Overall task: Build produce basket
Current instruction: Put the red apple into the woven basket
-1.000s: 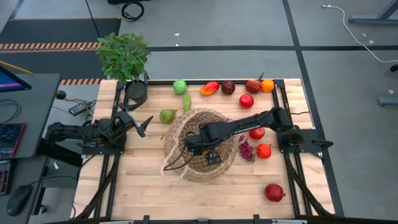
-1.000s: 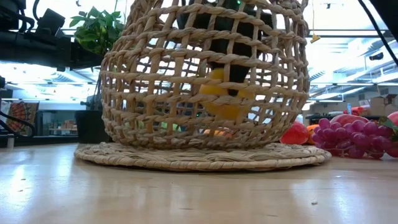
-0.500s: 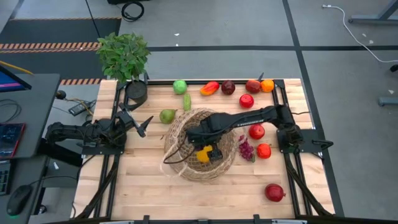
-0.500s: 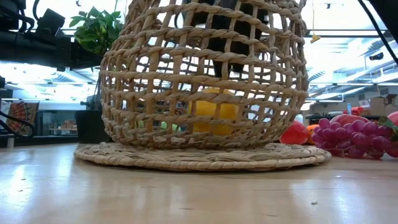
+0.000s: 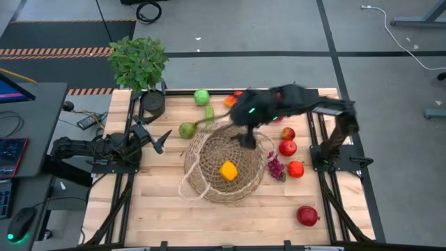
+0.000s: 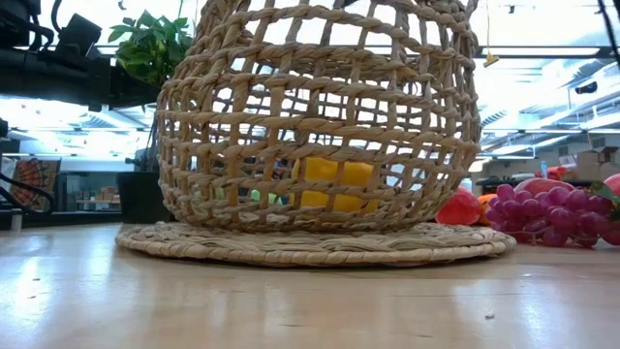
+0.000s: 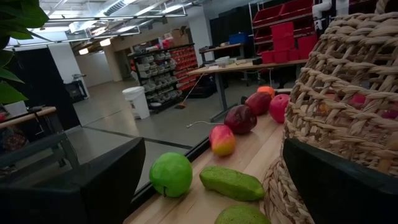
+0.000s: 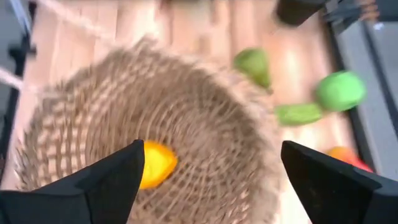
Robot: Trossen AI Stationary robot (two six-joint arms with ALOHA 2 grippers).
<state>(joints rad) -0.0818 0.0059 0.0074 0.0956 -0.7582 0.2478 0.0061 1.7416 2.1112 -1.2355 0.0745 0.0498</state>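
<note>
Since a second ago the right gripper (image 5: 247, 139), jaws now wide and empty, has dropped the yellow-orange piece (image 5: 228, 170) inside the basket (image 5: 202, 150) and risen toward its one o'clock rim, so remaining produce (image 5: 287, 147) awaits; the left gripper (image 5: 159, 139) idles open at nine o'clock.

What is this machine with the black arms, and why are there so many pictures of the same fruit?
It is a robot with two arms, each ending in a claw. One camera looks down from above, one sits level with the table, and one rides on each wrist. The right claw is open above the back rim of the woven basket, holding nothing. A yellow fruit lies inside the basket. The left claw waits open at the table's left side. A pear, grapes and red fruits are on the wooden table around the basket.
</note>
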